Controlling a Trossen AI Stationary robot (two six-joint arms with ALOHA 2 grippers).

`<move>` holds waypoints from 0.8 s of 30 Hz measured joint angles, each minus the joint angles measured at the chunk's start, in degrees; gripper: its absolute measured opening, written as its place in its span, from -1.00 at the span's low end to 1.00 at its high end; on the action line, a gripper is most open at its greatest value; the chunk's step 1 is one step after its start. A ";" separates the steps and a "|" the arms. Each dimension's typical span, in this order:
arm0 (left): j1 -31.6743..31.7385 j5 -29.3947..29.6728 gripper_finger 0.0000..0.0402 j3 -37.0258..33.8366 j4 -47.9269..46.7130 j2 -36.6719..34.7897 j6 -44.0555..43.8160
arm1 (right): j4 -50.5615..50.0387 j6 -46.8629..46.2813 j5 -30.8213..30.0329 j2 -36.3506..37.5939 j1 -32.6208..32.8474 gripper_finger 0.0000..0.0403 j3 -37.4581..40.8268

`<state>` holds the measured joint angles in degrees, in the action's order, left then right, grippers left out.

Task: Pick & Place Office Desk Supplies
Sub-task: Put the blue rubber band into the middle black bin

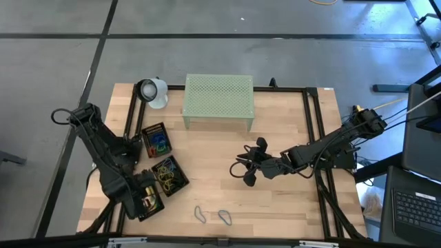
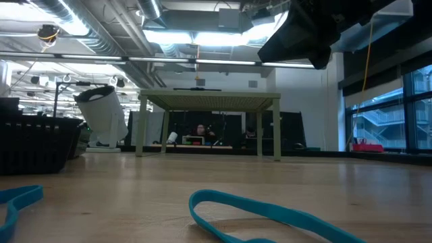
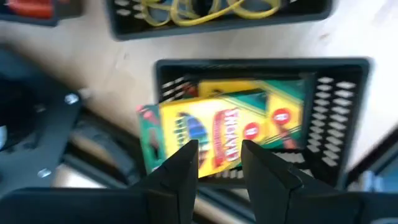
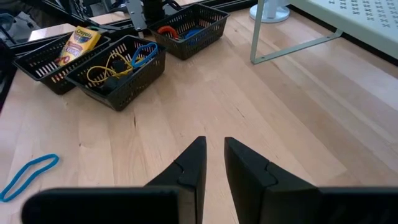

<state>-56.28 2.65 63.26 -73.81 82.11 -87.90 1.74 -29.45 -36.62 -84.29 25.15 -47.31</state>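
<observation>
On the pale wooden bench [image 1: 275, 200], three black mesh trays sit in a row along the left side. The nearest tray [image 3: 339, 112], with thin wire-grid walls, holds two yellow-green cardboard crayon boxes [image 3: 217, 127] slightly askew, one propped up at a tilt over the other. The left tool [image 3: 219, 165] hangs directly above these boxes with its two dark, wedge-shaped fingers parted by a moderate gap; nothing sits between them, and the boxes lie just past the fingertips, in the tray.

The middle tray [image 4: 118, 84] contains a tangle of thin yellow rubber bands [image 4: 102, 73] and a blue loop [image 4: 144, 53]. The far tray [image 4: 193, 28] holds red and blue bands. Two thin blue rubber-band loops [image 1: 210, 216] lie flat on bare wood near the front edge, well apart from both tools.

The right tool [image 4: 214, 155] hovers over the open middle of the bench, its fingers close together with only a narrow slit between them, gripping nothing. A pale-green perforated metal stand [image 1: 218, 100] on thin legs occupies the back, with a white cylindrical object [image 1: 153, 91] beside it.
</observation>
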 joint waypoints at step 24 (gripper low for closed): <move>9.61 -7.67 -0.42 0.00 -11.89 -0.04 3.66 | 0.00 -0.13 0.18 0.00 0.02 -0.70 0.00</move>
<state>-46.67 -5.01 63.26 -85.70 82.06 -84.24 1.74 -29.58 -36.44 -84.29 25.17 -47.31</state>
